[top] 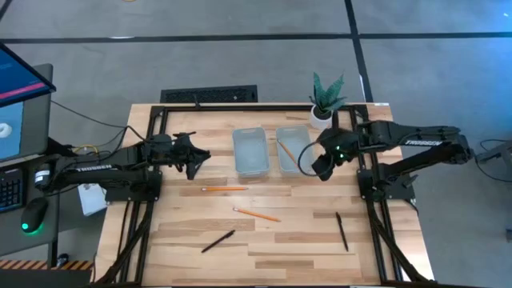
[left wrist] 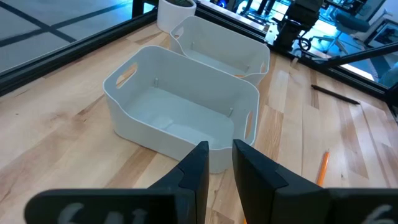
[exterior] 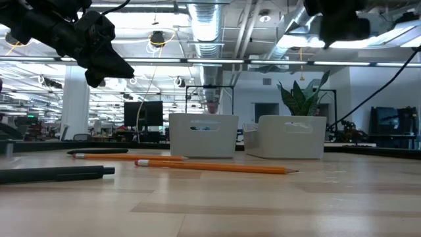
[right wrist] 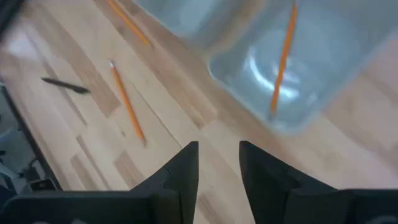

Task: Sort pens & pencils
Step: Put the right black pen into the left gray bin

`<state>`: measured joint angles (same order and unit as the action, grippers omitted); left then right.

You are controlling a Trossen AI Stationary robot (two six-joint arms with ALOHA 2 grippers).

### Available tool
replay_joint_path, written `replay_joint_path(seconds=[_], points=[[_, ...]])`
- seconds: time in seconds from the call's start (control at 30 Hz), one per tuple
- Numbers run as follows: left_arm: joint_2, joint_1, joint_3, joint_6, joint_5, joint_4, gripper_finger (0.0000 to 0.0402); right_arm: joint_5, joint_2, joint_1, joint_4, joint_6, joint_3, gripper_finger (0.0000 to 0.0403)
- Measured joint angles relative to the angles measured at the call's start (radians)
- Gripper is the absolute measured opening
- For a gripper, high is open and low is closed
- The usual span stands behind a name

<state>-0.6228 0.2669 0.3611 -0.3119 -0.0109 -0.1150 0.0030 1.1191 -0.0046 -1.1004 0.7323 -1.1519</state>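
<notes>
We see three orange pencils. One pencil (top: 286,150) lies inside the right tray (top: 294,162), slanted across its floor; the right wrist view shows it there too (right wrist: 282,59). A second pencil (top: 224,189) lies flat on the wooden table (top: 280,240), just in front of the left tray (top: 250,152). The third pencil (top: 258,214) lies a little nearer the front edge, angled, close to the table's middle.

We can make out two black pens. One pen (top: 218,241) lies angled toward the front left of the table; the other pen (top: 342,231) lies toward the front right, pointing nearly front to back. Both are well apart from the trays. We cannot find a third pen.

The two pale trays stand side by side at the back of the table. The left tray looks bare inside in the left wrist view (left wrist: 180,112). A small potted plant (top: 326,99) stands at the back right corner, just behind the right tray.

The right gripper (top: 320,166) hangs above the table at the right tray's right front corner. Its fingers (right wrist: 180,171) hold nothing and stand a little apart, with a clear gap between them.

The left gripper (top: 194,162) hovers above the table to the left of the left tray, pointing toward it. Its fingers (left wrist: 196,168) are empty too, with only a narrow gap between them.
</notes>
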Motion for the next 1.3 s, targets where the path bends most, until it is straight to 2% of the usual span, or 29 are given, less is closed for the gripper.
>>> replay_joint_path(seconds=[0.23, 0.47, 0.87, 1.0, 1.17, 1.3], points=[[0.0, 0.0, 0.0, 0.0, 0.0, 0.0, 0.0061, -0.001, -0.006, 0.105, -0.081, 0.204, 0.093, 0.0128], [0.0, 0.0, 0.0, 0.0, 0.0, 0.0, 0.0061, 0.005, -0.007, 0.236, -0.073, 0.293, 0.152, 0.0128], [0.0, 0.0, 0.0, 0.0, 0.0, 0.0, 0.0061, 0.131, -0.001, 0.468, -0.071, 0.567, 0.18, 0.013], [0.0, 0.0, 0.0, 0.001, 0.0, -0.001, 0.0061, 0.132, -0.001, 0.516, -0.075, 0.665, 0.18, 0.0153], [0.0, 0.0, 0.0, 0.001, 0.0, 0.0, 0.0061, 0.138, -0.001, 0.584, -0.074, 0.761, 0.18, 0.0203], [0.0, 0.0, 0.0, 0.001, 0.0, -0.001, 0.0061, 0.205, 0.015, 0.657, -0.051, 0.864, 0.18, 0.0229]])
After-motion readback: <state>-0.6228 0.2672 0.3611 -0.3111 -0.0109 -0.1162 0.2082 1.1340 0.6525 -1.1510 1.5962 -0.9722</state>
